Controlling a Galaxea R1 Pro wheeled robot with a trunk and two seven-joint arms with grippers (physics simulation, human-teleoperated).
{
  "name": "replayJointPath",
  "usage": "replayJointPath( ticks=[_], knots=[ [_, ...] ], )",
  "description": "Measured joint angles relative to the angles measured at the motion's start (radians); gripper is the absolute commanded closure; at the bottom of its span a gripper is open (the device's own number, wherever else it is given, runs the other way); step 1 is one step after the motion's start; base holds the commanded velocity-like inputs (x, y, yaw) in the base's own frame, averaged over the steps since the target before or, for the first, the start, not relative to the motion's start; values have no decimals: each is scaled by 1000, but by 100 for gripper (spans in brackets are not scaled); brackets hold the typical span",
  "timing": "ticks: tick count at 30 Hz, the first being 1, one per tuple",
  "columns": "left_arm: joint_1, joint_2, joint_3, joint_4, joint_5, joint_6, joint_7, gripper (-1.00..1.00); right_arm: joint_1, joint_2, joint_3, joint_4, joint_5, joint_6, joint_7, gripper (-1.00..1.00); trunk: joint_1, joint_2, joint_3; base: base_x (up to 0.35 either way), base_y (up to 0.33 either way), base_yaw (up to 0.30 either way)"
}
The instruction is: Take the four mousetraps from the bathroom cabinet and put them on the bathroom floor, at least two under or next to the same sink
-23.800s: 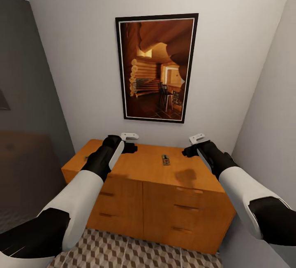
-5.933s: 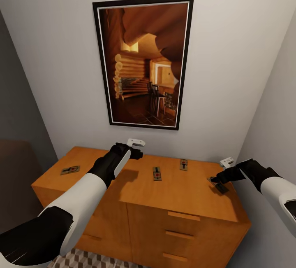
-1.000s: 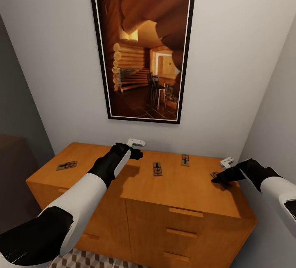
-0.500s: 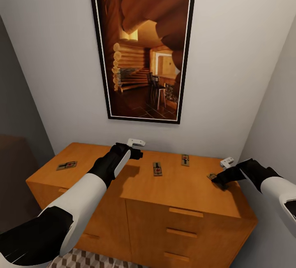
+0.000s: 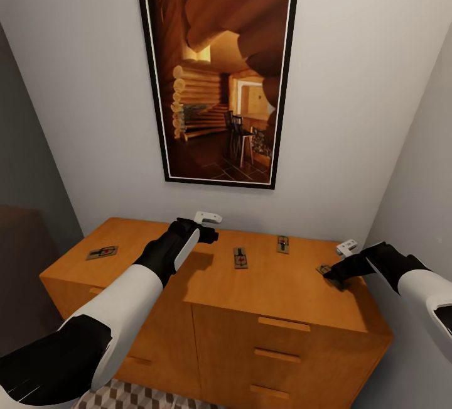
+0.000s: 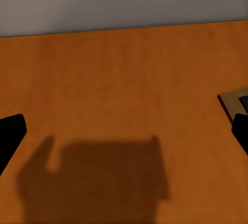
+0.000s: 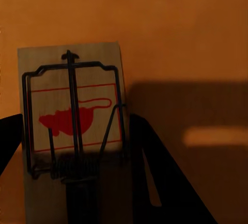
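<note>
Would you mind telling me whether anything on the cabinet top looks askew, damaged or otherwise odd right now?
Nothing stands out. Four mousetraps lie flat on the cabinet: one far left, two in the middle, one at the right gripper. That last mousetrap looks intact between the fingers.

Walls (image 5: 376, 82) box the cabinet (image 5: 276, 286) top — open from front.

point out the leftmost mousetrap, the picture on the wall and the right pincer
leftmost mousetrap (image 5: 103, 252), head view, middle of its board
picture (image 5: 220, 76), head view, middle of the print
right pincer (image 5: 331, 272), head view, between its fingertips
</note>
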Motion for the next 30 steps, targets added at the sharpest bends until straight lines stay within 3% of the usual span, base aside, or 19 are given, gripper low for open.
replayJointPath(
  ticks=[13, 30],
  knots=[
    [0, 0, 0, 0, 0, 1, -1, -100, 0, 0, -1, 0, -2, 0, 1, 100, 0, 0, 0, 0, 0, 0],
    [0, 0, 0, 0, 0, 2, -3, -100, 2, 0, 13, 2, -1, 3, 2, 100, -65, 119, 53, 0, 0, 0]
  ],
)
